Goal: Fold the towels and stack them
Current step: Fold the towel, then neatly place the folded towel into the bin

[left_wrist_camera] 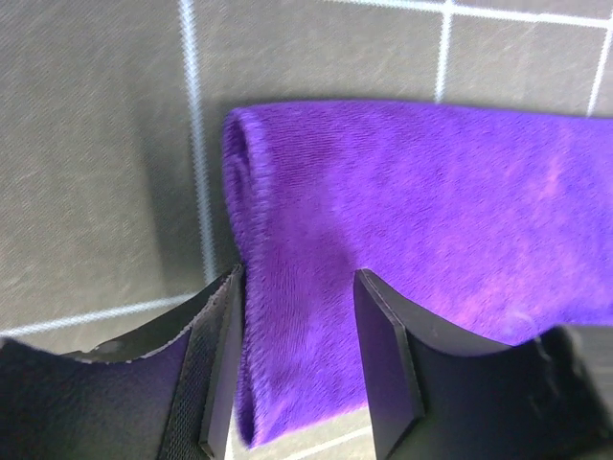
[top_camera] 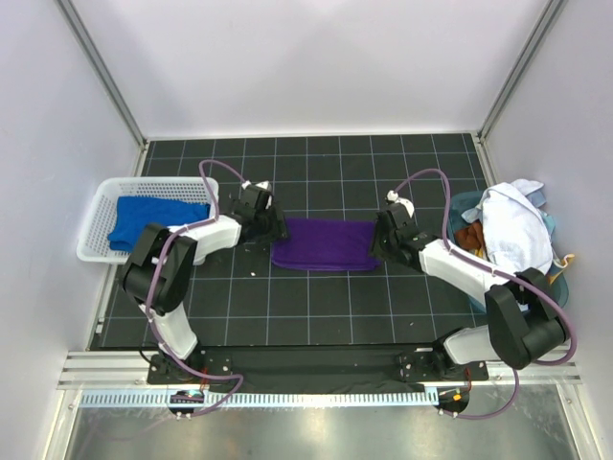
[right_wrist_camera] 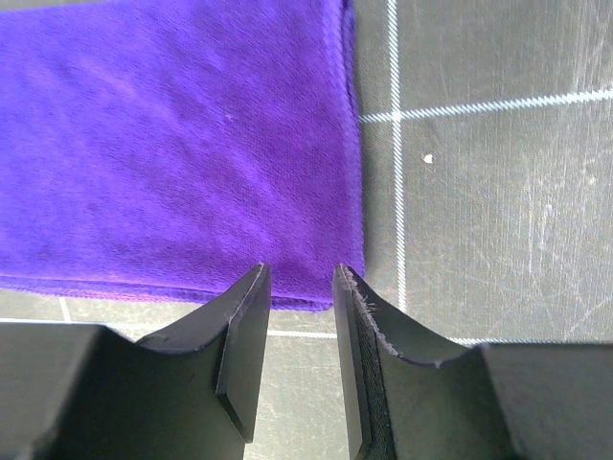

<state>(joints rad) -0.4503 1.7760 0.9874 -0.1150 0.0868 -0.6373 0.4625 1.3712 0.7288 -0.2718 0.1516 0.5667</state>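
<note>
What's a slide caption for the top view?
Left tool and right tool flank the purple towel; blue towel in basket.

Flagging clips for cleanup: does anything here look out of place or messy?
Only the right side: the white towel is heaped unfolded in the teal bin, bulging over its rim. The purple towel lies flat and folded mid-table, and the blue towel sits inside the white basket.

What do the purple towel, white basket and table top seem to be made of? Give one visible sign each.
Purple towel: soft cloth, perhaps terry or microfibre; fuzzy matte pile.
White basket: probably rigid plastic; perforated lattice walls.
Table top: dark matte sheet with white grid lines and fine scratches; material uncertain.
</note>
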